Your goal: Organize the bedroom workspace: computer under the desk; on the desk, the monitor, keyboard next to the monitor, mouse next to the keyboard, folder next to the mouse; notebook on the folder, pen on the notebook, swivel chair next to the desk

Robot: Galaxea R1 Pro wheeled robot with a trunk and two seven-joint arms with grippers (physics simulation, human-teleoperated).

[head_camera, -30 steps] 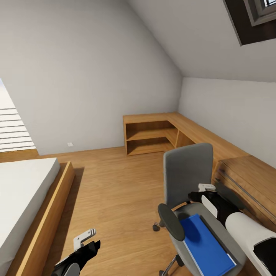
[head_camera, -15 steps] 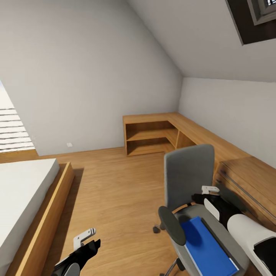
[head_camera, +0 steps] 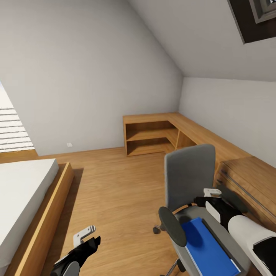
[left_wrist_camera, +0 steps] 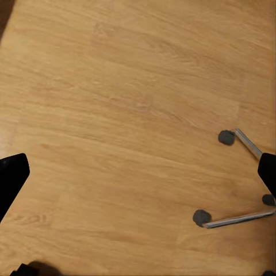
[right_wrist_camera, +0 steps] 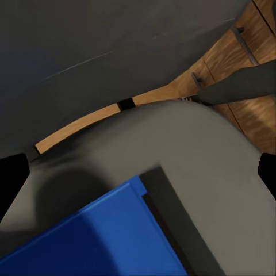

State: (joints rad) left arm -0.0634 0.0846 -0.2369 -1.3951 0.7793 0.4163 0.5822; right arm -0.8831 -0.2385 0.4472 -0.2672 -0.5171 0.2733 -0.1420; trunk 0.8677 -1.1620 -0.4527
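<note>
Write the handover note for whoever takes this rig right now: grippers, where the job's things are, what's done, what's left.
Left gripper: open, holding nothing, hanging low over bare wooden floor.
Right gripper: open, holding nothing, hovering over the rear of the swivel chair seat, close to the backrest.
Folder: lying flat on the chair seat, not grasped; the right wrist view shows its corner just ahead of the fingers.
Chair stands beside a light wooden chest of drawers.
Done: nothing that can be confirmed here.
Left: grasp the folder, carry it to the desk, then place the remaining items and park the chair by the desk.
</note>
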